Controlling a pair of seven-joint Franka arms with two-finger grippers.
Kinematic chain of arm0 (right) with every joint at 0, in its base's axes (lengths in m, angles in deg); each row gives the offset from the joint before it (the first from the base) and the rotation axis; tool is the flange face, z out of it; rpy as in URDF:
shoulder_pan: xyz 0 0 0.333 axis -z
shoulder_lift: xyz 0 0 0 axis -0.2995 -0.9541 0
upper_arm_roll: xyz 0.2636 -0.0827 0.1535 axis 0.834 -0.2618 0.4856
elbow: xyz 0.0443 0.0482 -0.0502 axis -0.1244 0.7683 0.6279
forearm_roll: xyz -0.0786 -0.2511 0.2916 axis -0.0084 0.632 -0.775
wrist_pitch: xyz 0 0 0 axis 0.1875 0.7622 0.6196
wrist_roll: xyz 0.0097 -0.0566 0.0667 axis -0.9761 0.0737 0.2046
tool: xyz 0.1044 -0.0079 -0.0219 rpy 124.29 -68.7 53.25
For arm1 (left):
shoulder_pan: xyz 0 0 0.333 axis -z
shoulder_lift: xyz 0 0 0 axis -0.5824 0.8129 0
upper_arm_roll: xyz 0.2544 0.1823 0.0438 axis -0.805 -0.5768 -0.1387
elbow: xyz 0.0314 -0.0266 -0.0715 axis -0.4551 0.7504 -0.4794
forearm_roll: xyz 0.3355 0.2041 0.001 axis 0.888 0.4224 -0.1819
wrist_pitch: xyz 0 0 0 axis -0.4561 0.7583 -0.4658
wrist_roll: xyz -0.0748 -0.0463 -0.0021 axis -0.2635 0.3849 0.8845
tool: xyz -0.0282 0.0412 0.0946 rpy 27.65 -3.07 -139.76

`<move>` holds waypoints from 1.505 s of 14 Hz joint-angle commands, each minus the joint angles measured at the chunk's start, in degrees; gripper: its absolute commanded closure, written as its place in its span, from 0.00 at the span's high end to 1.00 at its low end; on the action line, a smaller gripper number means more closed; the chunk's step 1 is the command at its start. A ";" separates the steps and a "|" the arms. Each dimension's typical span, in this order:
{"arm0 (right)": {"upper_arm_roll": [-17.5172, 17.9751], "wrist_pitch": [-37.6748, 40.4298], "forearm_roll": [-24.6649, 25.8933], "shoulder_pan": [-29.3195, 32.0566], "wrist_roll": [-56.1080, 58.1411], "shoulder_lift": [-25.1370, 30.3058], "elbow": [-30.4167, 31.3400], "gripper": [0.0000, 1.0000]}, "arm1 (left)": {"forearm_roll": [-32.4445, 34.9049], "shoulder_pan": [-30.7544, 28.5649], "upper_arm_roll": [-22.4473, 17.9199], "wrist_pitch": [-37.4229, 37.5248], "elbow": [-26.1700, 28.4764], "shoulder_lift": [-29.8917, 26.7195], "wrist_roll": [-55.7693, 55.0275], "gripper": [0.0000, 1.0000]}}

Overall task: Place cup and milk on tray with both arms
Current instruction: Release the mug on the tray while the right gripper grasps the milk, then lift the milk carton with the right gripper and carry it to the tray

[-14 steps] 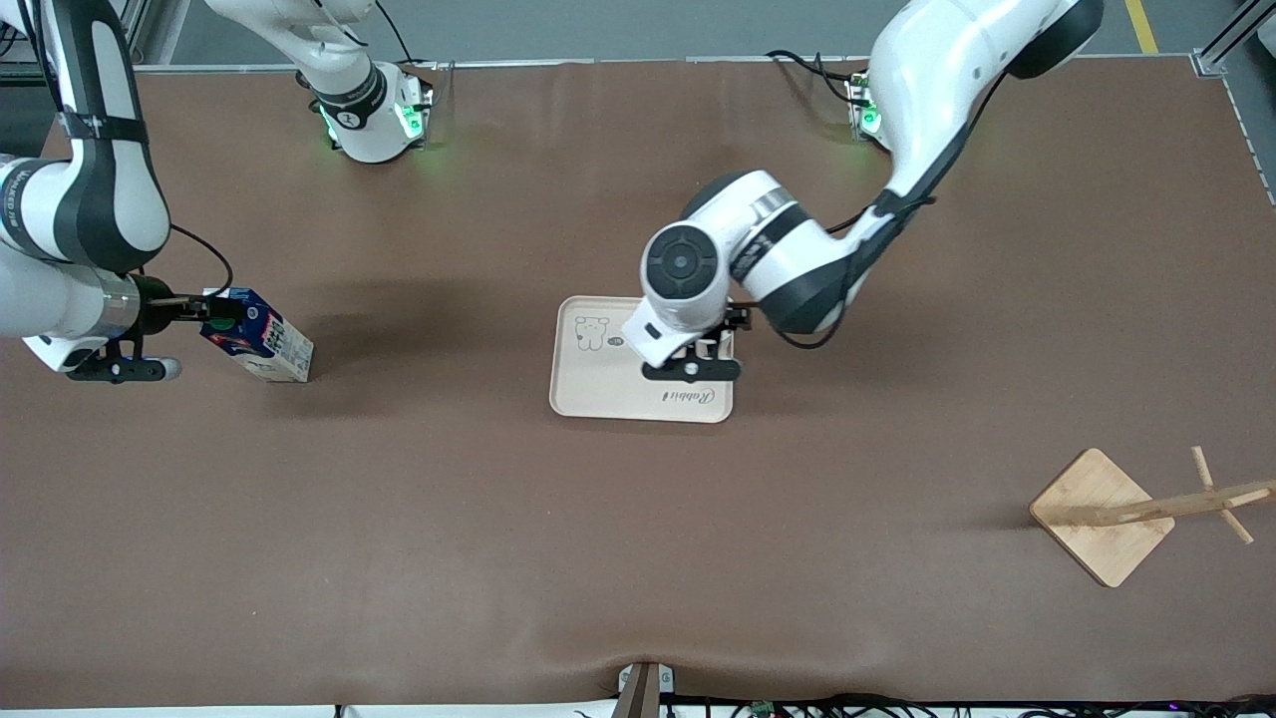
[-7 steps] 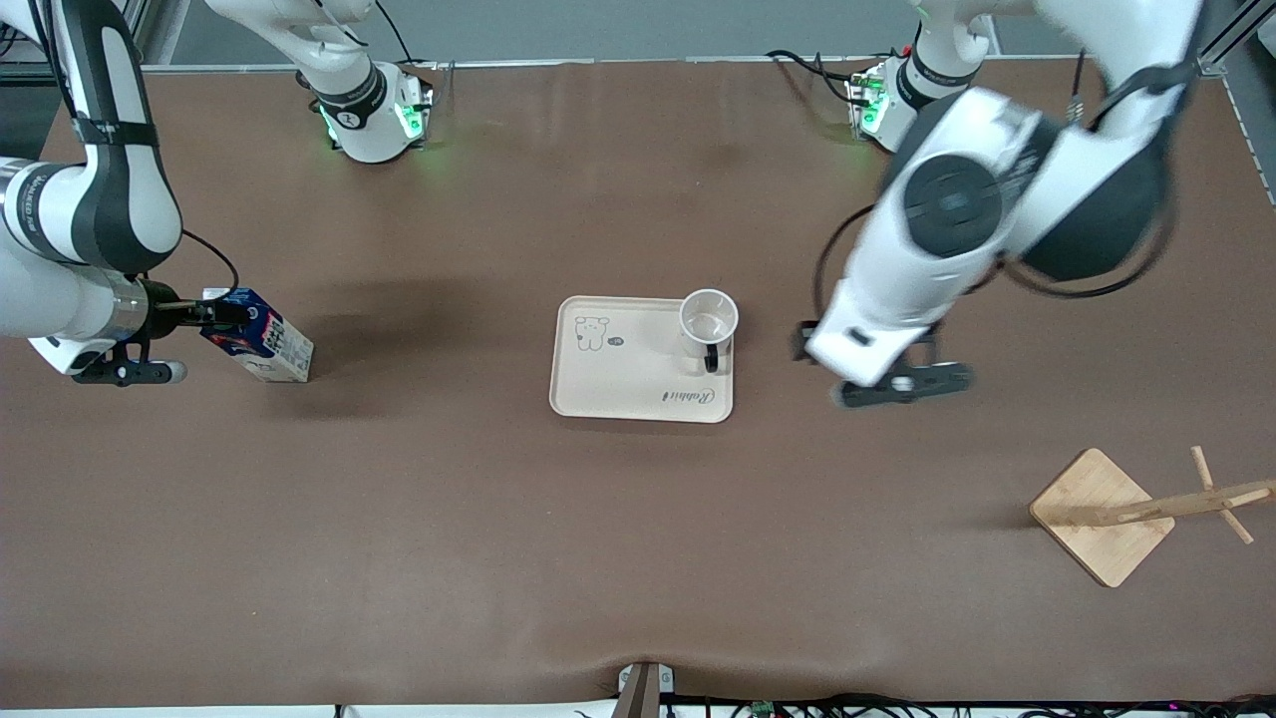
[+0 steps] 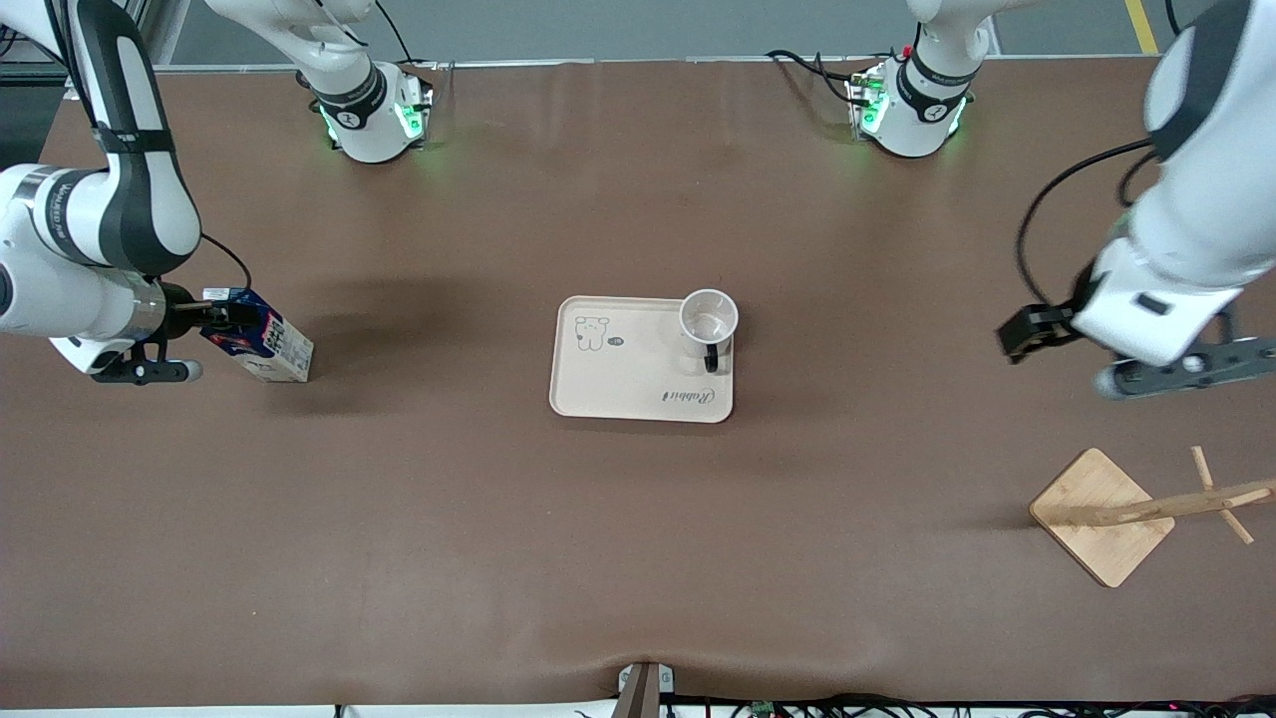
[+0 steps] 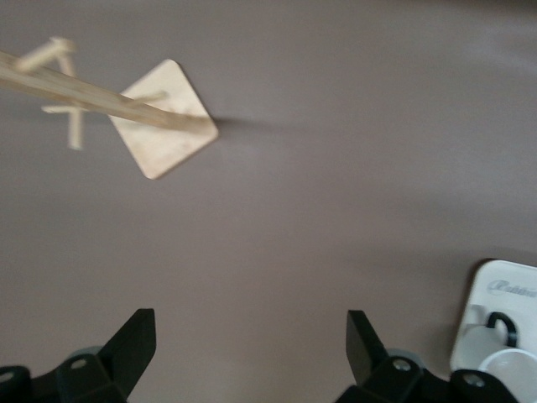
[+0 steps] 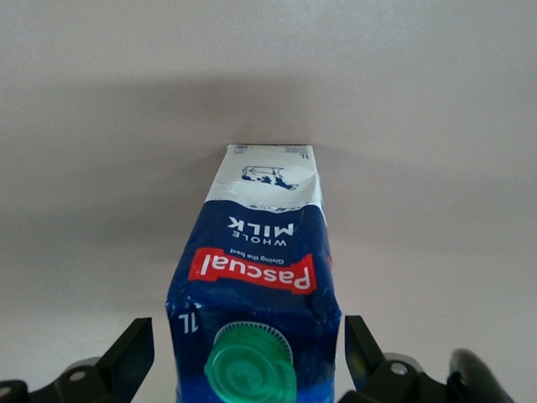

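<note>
Upright, the milk (image 3: 261, 339) stands between the right gripper (image 3: 214, 317)'s spread fingers; left gripper (image 3: 1037, 334) open, empty.

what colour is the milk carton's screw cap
Green; the milk cap shows best in the right wrist view.

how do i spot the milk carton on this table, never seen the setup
Start at the cream tray mid-table, then go toward the right arm's end. The milk stands there on the bare mat between the open fingers of the right hand: dark blue gable-top, green cap.
</note>
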 commanded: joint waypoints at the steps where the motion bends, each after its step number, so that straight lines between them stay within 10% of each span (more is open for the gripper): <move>1: 0.22 -1.18 1.18 0.35 0.41 1.64 2.24 0.71 | -0.88 -4.51 0.25 1.17 1.86 -5.02 7.39 1.00; 4: 0.31 0.57 1.01 0.26 0.32 1.64 1.02 0.00 | -1.23 -5.84 0.25 3.36 1.86 -7.22 9.09 1.00; 7: 0.40 8.28 0.75 -0.09 0.14 0.94 -6.95 0.00 | -3.86 -4.71 -1.92 4.33 2.91 -9.50 11.97 1.00; 13: 0.49 20.35 -0.83 -9.56 -1.87 -0.21 -19.11 0.00 | -9.06 11.46 -19.24 3.98 8.88 -15.13 12.69 1.00; 21: 0.57 22.11 -13.58 -22.29 -17.57 -7.05 -29.83 0.00 | -15.73 14.02 -24.53 2.14 14.51 -19.62 12.87 1.00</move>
